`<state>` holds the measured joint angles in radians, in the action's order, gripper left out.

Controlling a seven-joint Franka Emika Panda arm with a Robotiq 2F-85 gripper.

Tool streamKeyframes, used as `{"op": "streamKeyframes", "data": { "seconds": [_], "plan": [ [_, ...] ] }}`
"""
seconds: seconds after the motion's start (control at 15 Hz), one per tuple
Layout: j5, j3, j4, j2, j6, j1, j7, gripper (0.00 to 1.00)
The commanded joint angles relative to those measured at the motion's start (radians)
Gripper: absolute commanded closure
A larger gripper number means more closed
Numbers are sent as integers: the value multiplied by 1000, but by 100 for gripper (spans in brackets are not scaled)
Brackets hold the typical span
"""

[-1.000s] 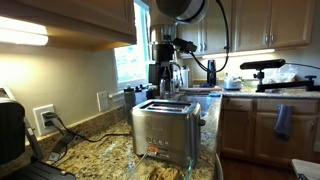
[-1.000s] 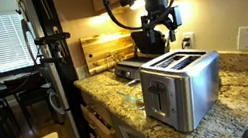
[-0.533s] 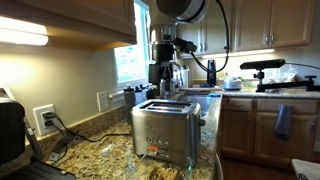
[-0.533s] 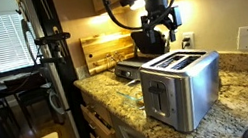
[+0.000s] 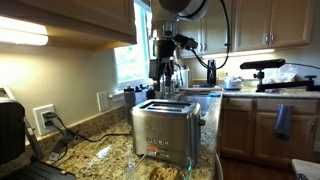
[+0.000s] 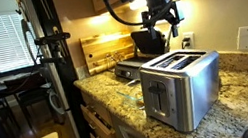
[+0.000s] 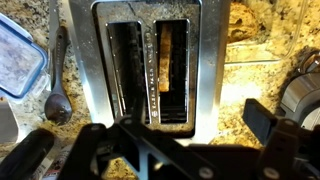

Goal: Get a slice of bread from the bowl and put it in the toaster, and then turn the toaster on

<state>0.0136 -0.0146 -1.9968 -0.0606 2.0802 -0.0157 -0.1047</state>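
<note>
Moved: since a moment ago the hand (image 6: 167, 33) is riding a little higher above the toaster (image 6: 181, 88); nothing else is shifting.
Hand: its fingers are spreading wide apart and gripping nothing. In the wrist view they are showing as dark shapes at the bottom, one over the left slot's near end and the other right of the toaster.
Toaster: it is standing upright on the speckled stone desk (image 5: 100, 150), straight under the hand in both exterior views.
Bread: a tan slice (image 7: 172, 60) is sitting upright down in one slot, while the slot beside it is showing only dark wires.
Bowl: the glass bowl (image 5: 158, 172) is lying just in front of the toaster in an exterior view, cut off by the bottom edge.
Beside: a spoon (image 7: 57, 85) is lying on the desk next to the toaster.
</note>
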Motion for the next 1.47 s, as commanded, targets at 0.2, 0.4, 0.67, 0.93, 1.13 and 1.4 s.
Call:
{"op": "streamKeyframes", "data": {
  "seconds": [0.2, 0.4, 0.67, 0.93, 1.13, 1.4],
  "plan": [
    [16, -29, -61, -150, -27, -23, -10, 0],
    [35, -35, -103, -215, -26, -28, 7, 0],
    [36, -38, -180, -301, -32, -36, 24, 0],
    [67, -36, -276, -372, -14, -47, 39, 0],
    [85, -35, -335, -398, -9, -54, 48, 0],
    [99, -33, -393, -409, 0, -59, 64, 0]
  ]
}}
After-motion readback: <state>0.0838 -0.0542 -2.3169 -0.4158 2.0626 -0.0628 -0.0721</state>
